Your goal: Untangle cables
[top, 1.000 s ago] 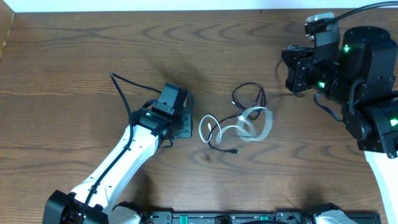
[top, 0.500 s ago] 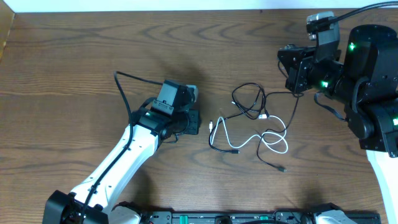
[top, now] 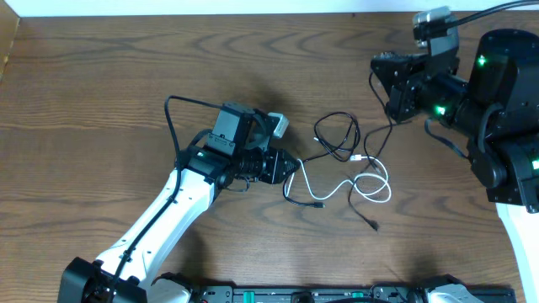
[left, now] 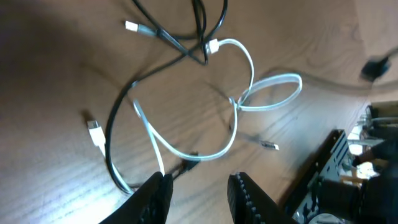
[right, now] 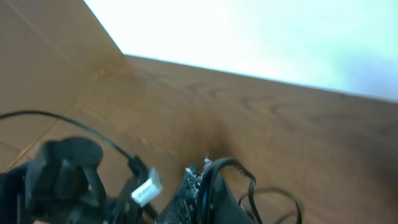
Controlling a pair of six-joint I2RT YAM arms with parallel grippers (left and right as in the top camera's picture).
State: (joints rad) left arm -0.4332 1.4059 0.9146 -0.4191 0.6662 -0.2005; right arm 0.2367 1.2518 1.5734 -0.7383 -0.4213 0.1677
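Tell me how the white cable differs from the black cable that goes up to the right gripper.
The white cable is pale and lies flat on the table, curled in a loop. The black cable is dark, and one end rises into the shut right gripper. Both are thin and meet in the same tangle.

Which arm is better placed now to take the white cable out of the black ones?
Left, I would judge. The left fingers are open and point at the white cable, close to it; the right fingers are far from it, shut on a black cable.
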